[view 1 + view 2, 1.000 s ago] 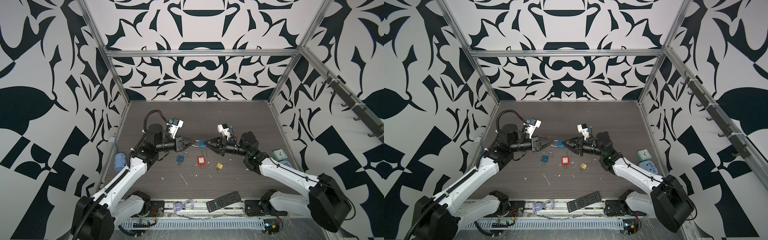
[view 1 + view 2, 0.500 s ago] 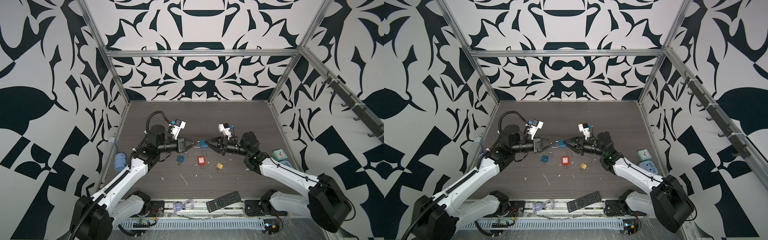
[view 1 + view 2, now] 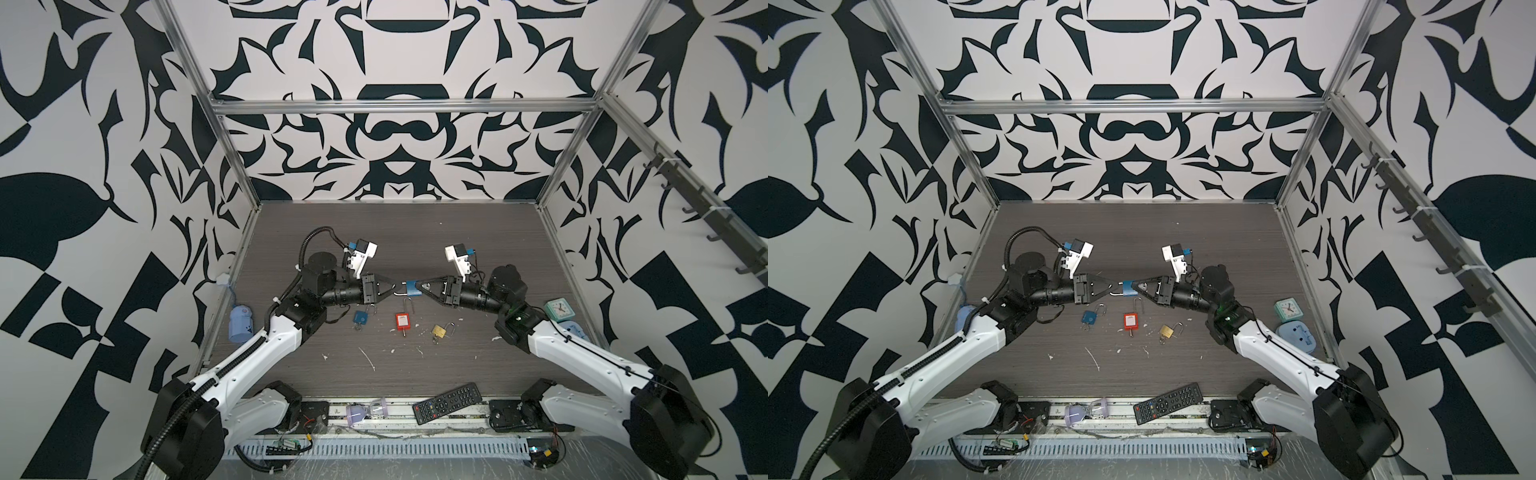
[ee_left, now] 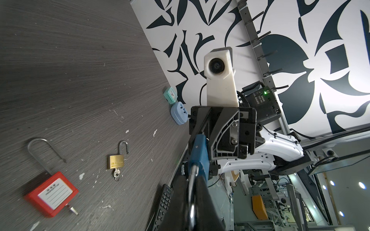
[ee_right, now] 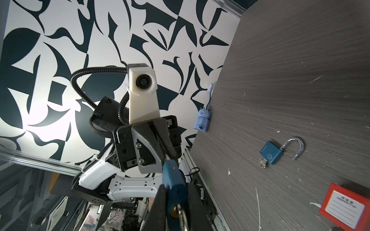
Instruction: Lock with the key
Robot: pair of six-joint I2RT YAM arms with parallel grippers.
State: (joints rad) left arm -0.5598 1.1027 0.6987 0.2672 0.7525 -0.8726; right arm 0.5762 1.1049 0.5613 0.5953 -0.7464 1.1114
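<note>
Midair, above the middle of the grey wood-grain table point(image 3: 457, 249), a blue metal padlock point(image 3: 411, 287) is gripped from both sides. The right gripper point(image 3: 421, 286), reaching in from 3 o'clock, is clamped on its blue body. The left gripper point(image 3: 394, 288), from 9 o'clock, is closed on its silver shackle point(image 4: 191, 180). A metal key ring point(image 5: 183, 217) shows at its base. On the table, a red plastic padlock point(image 3: 402, 321) lies at its 6 o'clock, a small brass padlock point(image 3: 437, 331) at 5, and a darker blue padlock point(image 3: 360, 318) at 8.
</note>
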